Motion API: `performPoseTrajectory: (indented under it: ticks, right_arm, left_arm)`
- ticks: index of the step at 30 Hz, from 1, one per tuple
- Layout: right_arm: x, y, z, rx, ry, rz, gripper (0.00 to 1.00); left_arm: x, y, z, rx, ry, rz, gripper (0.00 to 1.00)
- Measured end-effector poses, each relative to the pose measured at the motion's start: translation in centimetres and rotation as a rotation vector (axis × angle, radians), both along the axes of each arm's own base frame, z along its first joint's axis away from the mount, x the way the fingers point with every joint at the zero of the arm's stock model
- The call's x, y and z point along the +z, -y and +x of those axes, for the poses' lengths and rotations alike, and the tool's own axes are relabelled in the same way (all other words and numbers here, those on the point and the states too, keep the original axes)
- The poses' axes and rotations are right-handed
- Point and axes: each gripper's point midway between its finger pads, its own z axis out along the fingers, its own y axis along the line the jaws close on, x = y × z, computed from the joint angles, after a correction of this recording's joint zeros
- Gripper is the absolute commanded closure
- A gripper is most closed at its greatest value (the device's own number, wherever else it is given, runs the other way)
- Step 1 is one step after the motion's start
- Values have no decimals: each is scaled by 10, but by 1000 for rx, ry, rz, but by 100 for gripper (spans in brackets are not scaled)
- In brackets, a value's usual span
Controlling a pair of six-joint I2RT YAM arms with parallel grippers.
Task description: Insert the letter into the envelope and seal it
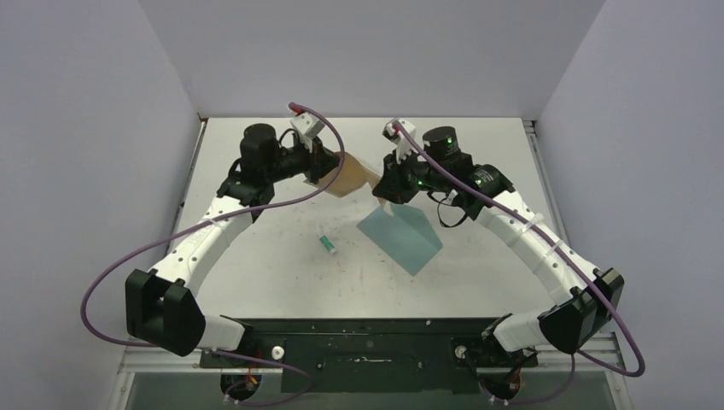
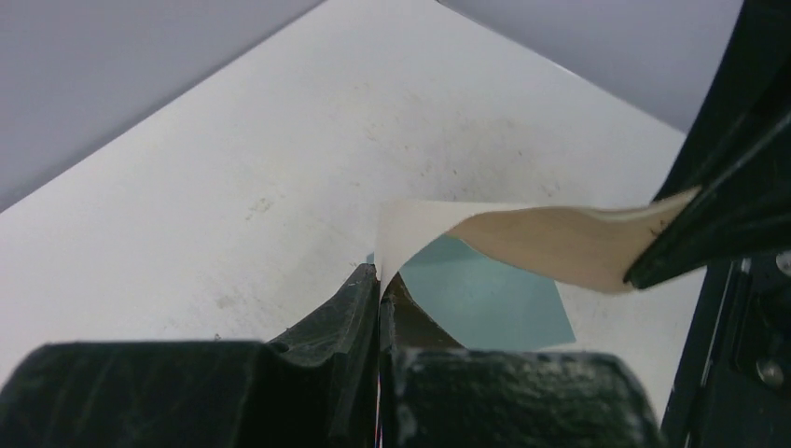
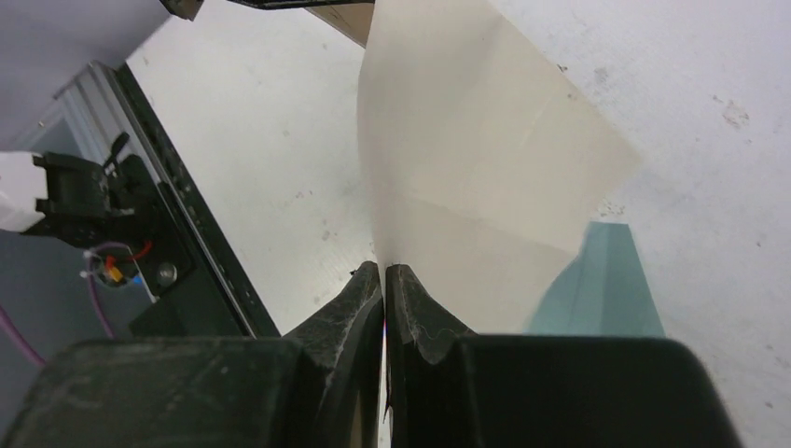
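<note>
The tan-brown letter (image 1: 352,175) hangs above the table, stretched between both grippers. My left gripper (image 1: 329,177) is shut on its left edge. In the left wrist view the jaws (image 2: 381,280) pinch a pale corner of the letter (image 2: 550,238), which bows across to the right gripper's dark fingers (image 2: 690,233). My right gripper (image 1: 382,190) is shut on the opposite edge. In the right wrist view the cream sheet (image 3: 466,159) rises from the closed jaws (image 3: 384,273). The teal envelope (image 1: 401,235) lies flat on the table below the letter and shows in both wrist views (image 2: 485,299) (image 3: 597,289).
A small white-and-green glue tube (image 1: 327,245) lies on the white table (image 1: 282,282), left of the envelope. Grey walls close in the table at the back and both sides. The black base rail (image 1: 367,342) runs along the near edge.
</note>
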Motion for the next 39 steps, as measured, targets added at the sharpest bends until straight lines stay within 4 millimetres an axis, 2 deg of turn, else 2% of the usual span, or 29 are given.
performPoseTrajectory:
  ticks: [1,2,5,6,8,9,11,14,20,22,27,31,34,39]
  right_arm:
    - [1,-5,0,-3,-8,27,93]
    - [2,-10,1,-11,-15,52,85]
    - [11,-26,-2,-7,-32,118,35]
    - [13,-32,-4,4,-36,136,25]
    - [16,-41,-8,23,-44,157,11]
    - [16,-44,-11,30,-49,161,9]
    - [18,-44,-12,33,-49,168,8]
    - [27,-34,-1,-8,-36,194,8]
    - [49,20,34,-180,36,272,6]
    - [53,24,37,-176,57,278,6]
    - [45,8,22,11,60,248,10]
    - [37,-9,10,158,46,214,21]
    - [31,-22,-6,259,37,191,36]
    - [21,-37,-36,387,-7,170,54]
  left_arm:
    - [6,-1,6,36,0,-23,100]
    - [10,-3,11,71,1,-44,100]
    - [19,-5,19,132,-8,-88,100]
    - [20,-5,20,138,-13,-96,100]
    - [23,-5,20,142,-20,-115,100]
    - [24,-4,20,141,-22,-121,100]
    - [26,-4,20,135,-26,-134,100]
    - [29,-5,17,106,-28,-147,100]
    - [37,-8,1,-4,-40,-173,100]
    - [43,-7,-12,-69,-37,-180,100]
    - [60,-1,-59,-280,-23,-194,100]
    - [72,-1,-89,-404,-2,-201,100]
    - [76,-1,-100,-455,-7,-207,100]
    - [76,-2,-109,-502,-21,-216,100]
